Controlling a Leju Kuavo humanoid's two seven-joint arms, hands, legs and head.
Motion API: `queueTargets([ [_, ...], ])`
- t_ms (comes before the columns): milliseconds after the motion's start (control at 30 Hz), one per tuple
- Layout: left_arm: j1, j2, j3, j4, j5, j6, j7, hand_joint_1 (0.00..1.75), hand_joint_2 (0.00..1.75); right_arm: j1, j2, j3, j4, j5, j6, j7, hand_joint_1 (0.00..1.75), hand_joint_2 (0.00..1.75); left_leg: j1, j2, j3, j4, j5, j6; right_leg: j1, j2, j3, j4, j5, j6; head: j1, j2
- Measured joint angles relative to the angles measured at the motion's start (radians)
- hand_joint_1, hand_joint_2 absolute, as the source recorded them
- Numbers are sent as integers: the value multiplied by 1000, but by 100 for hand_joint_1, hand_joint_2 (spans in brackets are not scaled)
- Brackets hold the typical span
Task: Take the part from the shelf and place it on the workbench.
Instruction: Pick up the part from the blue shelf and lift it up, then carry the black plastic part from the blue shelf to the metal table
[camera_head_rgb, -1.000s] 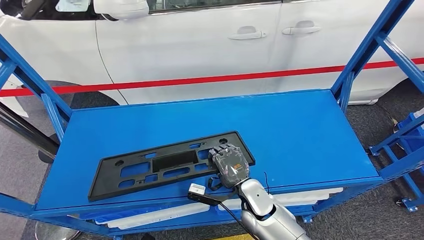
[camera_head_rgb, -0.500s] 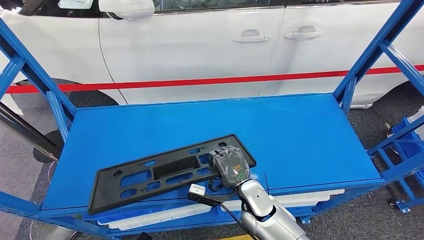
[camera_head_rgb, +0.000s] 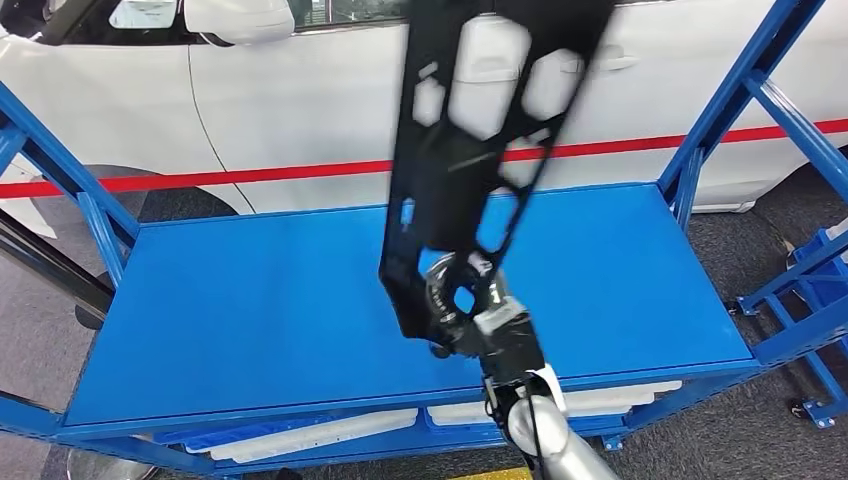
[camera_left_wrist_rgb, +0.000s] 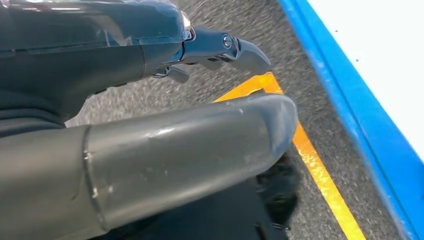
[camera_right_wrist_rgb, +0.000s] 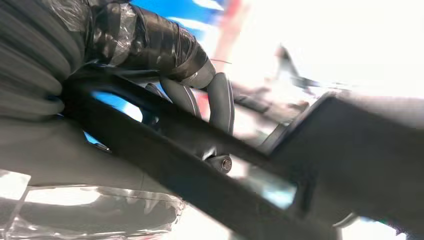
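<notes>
Head view: right hand (camera_head_rgb: 462, 305) grips the black part (camera_head_rgb: 470, 140), raised nearly upright above the shelf (camera_head_rgb: 250, 300).

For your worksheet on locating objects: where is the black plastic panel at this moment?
In the head view, the black plastic panel stands nearly upright, centre-right above the blue shelf, gripped at its lower end by the right hand.

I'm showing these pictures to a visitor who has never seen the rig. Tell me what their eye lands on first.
The long black part stands nearly upright above the blue shelf, blurred, gripped at its lower end by the right hand. Behind the shelf stands a white car with a red stripe across its doors. In the left wrist view, the left hand hangs over grey floor with a yellow line.
</notes>
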Motion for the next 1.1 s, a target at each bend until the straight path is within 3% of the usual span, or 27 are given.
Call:
queueTargets([
  [33, 5, 1, 0, 0, 8, 1, -3, 0, 0, 13, -2, -18, -63, -42, -4, -12, 175, 175, 0, 0, 15, -29, 27, 3, 1, 0, 1, 1, -2, 0, 0, 0],
  [100, 11, 6, 2, 0, 18, 1, -9, 0, 0, 37, -9, -48, -166, -93, -9, -30, 175, 175, -3, 0, 82, -165, 98, 16, 3, 1, 5, 4, -6, 3, 0, 0],
  [133, 13, 8, 2, 0, 20, 1, -11, 0, 0, 46, -12, -58, -203, -102, -10, -38, 175, 175, -6, 0, 111, -228, 121, 24, 4, 3, 5, 6, -7, 6, 0, 0],
  [167, 13, 10, 2, 0, 21, 1, -13, 0, 0, 54, -15, -65, -235, -107, -9, -44, 175, 175, -10, -1, 128, -267, 131, 31, 3, 5, 2, 8, -7, 10, 0, 0],
  [233, 14, 13, 3, 0, 23, 1, -14, 0, 0, 68, -20, -71, -278, -109, -8, -54, 175, 175, -16, -1, 133, -286, 131, 39, 2, 8, -3, 7, -4, 21, 0, 0],
  [333, 13, 14, 3, 0, 24, 1, -14, 0, 0, 79, -25, -75, -317, -110, -7, -65, 175, 175, -8, 1, 139, -304, 144, 56, 1, 7, -12, 28, -23, 38, 0, 0],
  [433, 13, 13, 3, 0, 24, 0, -14, 0, 0, 87, -32, -78, -333, -111, -7, -69, 175, 175, -6, 4, 139, -308, 148, 64, -3, 7, -95, 207, -118, 49, 0, 0],
  [467, 14, 13, 3, 0, 24, 0, -14, 0, 0, 91, -35, -79, -336, -111, -7, -69, 175, 175, -6, 4, 138, -307, 147, 64, -5, 7, -127, 270, -139, 52, 0, 0],
  [500, 14, 12, 3, 0, 24, 0, -14, 0, 0, 94, -36, -80, -338, -112, -7, -69, 175, 175, -6, 4, 138, -305, 146, 63, -6, 6, -143, 298, -139, 54, 0, 0],
  [533, 14, 12, 3, 0, 24, 0, -14, 0, 0, 96, -38, -80, -341, -112, -7, -69, 175, 175, -6, 3, 139, -303, 145, 63, -8, 6, -139, 287, -119, 56, 0, 0],
  [600, 14, 12, 3, 0, 24, 0, -14, 0, 0, 98, -40, -81, -345, -112, -7, -69, 175, 175, -6, 1, 142, -298, 139, 58, -12, 5, -77, 158, -45, 55, 0, 0],
  [667, 13, 12, 3, 0, 24, 0, -14, 0, 0, 98, -42, -81, -350, -112, -7, -69, 175, 175, -9, -1, 142, -291, 131, 48, -10, 5, -21, 43, -6, 49, 0, 0],
  [700, 13, 12, 3, 0, 24, 0, -14, 0, 0, 99, -44, -81, -353, -112, -7, -69, 175, 175, -11, -2, 141, -288, 128, 43, -9, 6, -11, 19, -4, 45, 0, 0],
  [833, 12, 12, 3, 0, 24, 0, -14, 0, 0, 100, -46, -82, -358, -112, -7, -69, 175, 175, -8, -2, 134, -267, 106, 20, -7, 7, -8, 12, -5, 18, 0, 0],
  [867, 12, 12, 3, 0, 24, 0, -14, 0, 0, 100, -46, -82, -358, -112, -7, -69, 175, 175, -7, -1, 119, -231, 83, 15, -8, 6, -7, 9, -5, 12, 0, 0],
  [933, 12, 12, 3, 0, 24, 0, -14, 0, 0, 100, -46, -82, -358, -112, -7, -69, 175, 175, -6, -1, 58, -103, 17, 9, -7, 4, -6, 9, -6, 5, 0, 0],
  [1000, 14, 12, 3, 0, 26, 0, -14, 0, 87, 103, -46, -82, -359, -116, -10, -73, 175, 175, -6, -1, 3, 6, -15, 8, -4, 4, -6, 10, -8, 2, 0, 0],
  [1033, 15, 12, 3, 0, 29, 1, -14, 0, 131, 108, -46, -83, -360, -122, -14, -77, 175, 175, -6, -1, -3, 11, -3, 10, -2, 4, -4, 11, -9, 2, 0, 0],
  [1067, 16, 12, 3, 0, 33, 2, -16, 0, 175, 115, -46, -86, -365, -133, -18, -84, 175, 175, -6, -1, 12, -27, 28, 14, 0, 4, -2, 11, -11, 1, 0, 0],
  [1100, 16, 12, 4, 0, 38, 2, -18, 0, 175, 124, -47, -91, -373, -146, -22, -90, 175, 175, -7, -1, 43, -95, 69, 20, 1, 5, 2, 12, -13, 2, 0, 0],
])
